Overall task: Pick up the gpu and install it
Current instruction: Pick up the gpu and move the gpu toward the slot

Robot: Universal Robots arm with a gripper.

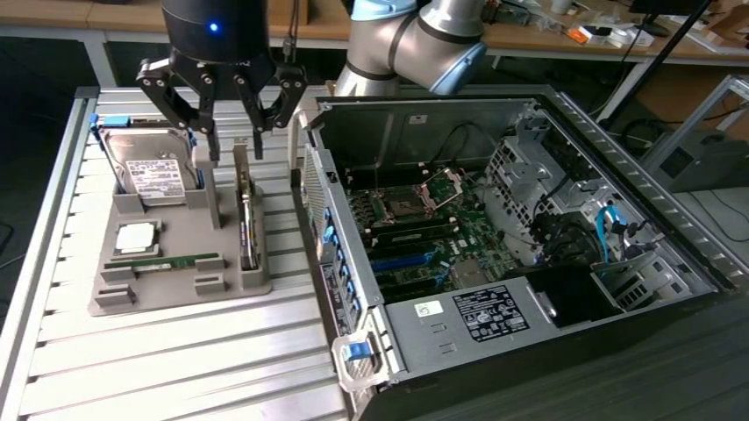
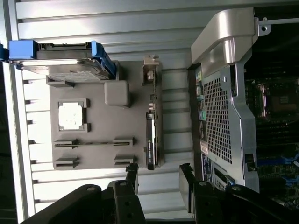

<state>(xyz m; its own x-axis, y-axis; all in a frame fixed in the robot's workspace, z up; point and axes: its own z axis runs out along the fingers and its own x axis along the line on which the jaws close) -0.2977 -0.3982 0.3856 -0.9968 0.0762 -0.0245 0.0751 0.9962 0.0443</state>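
The gpu (image 1: 245, 215) is a thin black card standing on its long edge in a slot at the side of the grey holder tray (image 1: 175, 294) nearest the computer case. My gripper (image 1: 234, 145) hangs well above the card, open, with nothing between its fingers. In the wrist view the gpu (image 2: 150, 135) appears edge-on, ahead of the open gripper (image 2: 159, 179), whose two black fingers (image 2: 132, 177) stand apart on either side of the card's line.
The tray also holds a silver hard drive (image 1: 153, 167) with blue rails, a square processor (image 1: 137, 235) and a green memory stick (image 1: 164, 261). The opened computer case (image 1: 503, 219) lies at the exterior view's right, its motherboard (image 1: 433, 228) exposed. Everything sits on a slatted metal table (image 1: 175, 368).
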